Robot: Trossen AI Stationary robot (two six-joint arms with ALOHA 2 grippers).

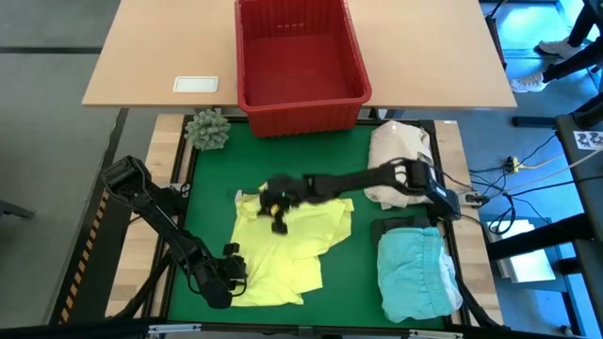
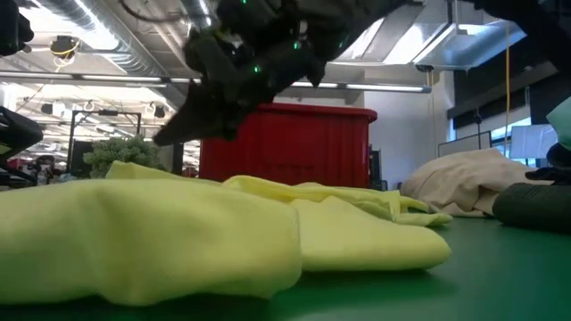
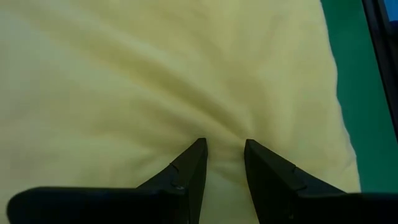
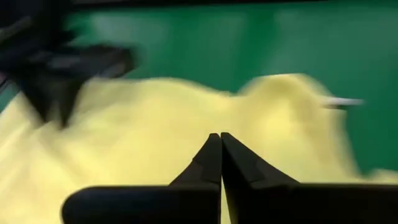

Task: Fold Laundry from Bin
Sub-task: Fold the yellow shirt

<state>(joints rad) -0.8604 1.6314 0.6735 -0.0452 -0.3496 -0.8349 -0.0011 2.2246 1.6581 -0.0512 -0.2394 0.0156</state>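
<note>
Yellow garment [image 3: 186, 81] pinched by left gripper [image 3: 224, 152].

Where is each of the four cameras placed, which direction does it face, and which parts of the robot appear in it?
High view: above the table, looking straight down; shows both arms, the red bin, the yellow garment.
Low view: at table height, looking level across; the yellow garment in front, the bin behind, one dark arm above.
Left wrist view: on the left arm; the left pincer pinches yellow cloth.
Right wrist view: on the right arm; the right pincer, shut, above the cloth.
All four views share the yellow garment.
</note>
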